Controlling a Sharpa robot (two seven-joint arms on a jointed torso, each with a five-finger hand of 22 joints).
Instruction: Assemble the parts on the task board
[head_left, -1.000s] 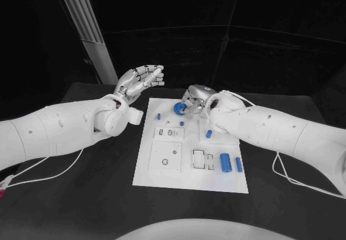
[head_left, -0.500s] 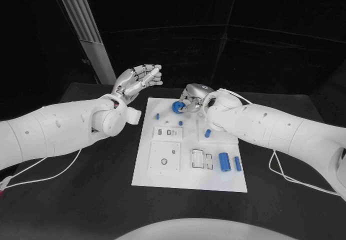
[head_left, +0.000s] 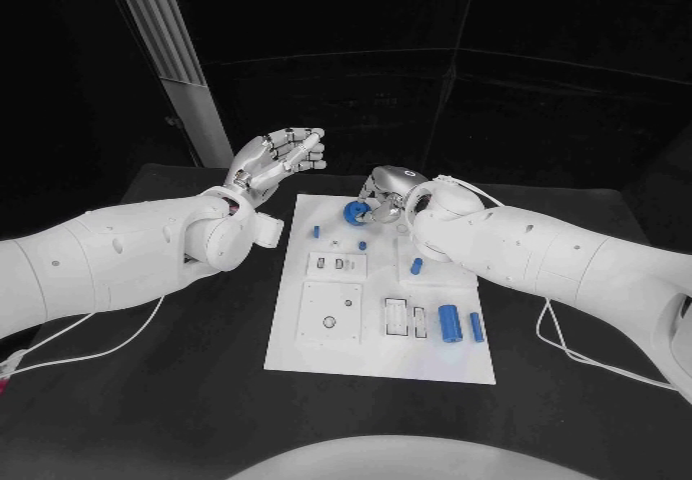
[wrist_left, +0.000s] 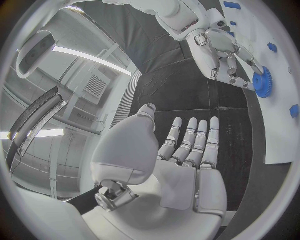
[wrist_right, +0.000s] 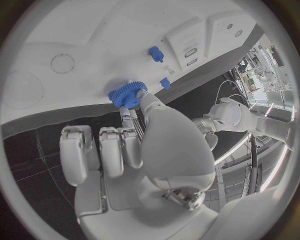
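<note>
Right hand (head_left: 387, 192) pinching a blue toothed plastic gear (head_left: 356, 212) at the far edge of the white rectangular task board (head_left: 378, 350), left hand (head_left: 277, 156) raised beyond the board's far left corner, fingers spread, holding nothing, left wrist view, left hand (wrist_left: 187, 165) flat and open, right hand (wrist_left: 225, 52) on gear (wrist_left: 262, 82) at board (wrist_left: 278, 135) edge, right wrist view, fingertips (wrist_right: 127, 111) gripping gear (wrist_right: 127, 93) against board (wrist_right: 75, 40).

Gear (head_left: 356, 211) on task board's (head_left: 378, 362) far end

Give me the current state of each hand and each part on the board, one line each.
Right hand: pinches the blue gear at the board's far end.
Blue gear: held, at the board's surface.
Left hand: raised off the table beside the board, fingers apart, holding nothing.
Two blue cylinders: lying side by side on the task board, untouched.
Small blue pegs: on the board, untouched.
</note>
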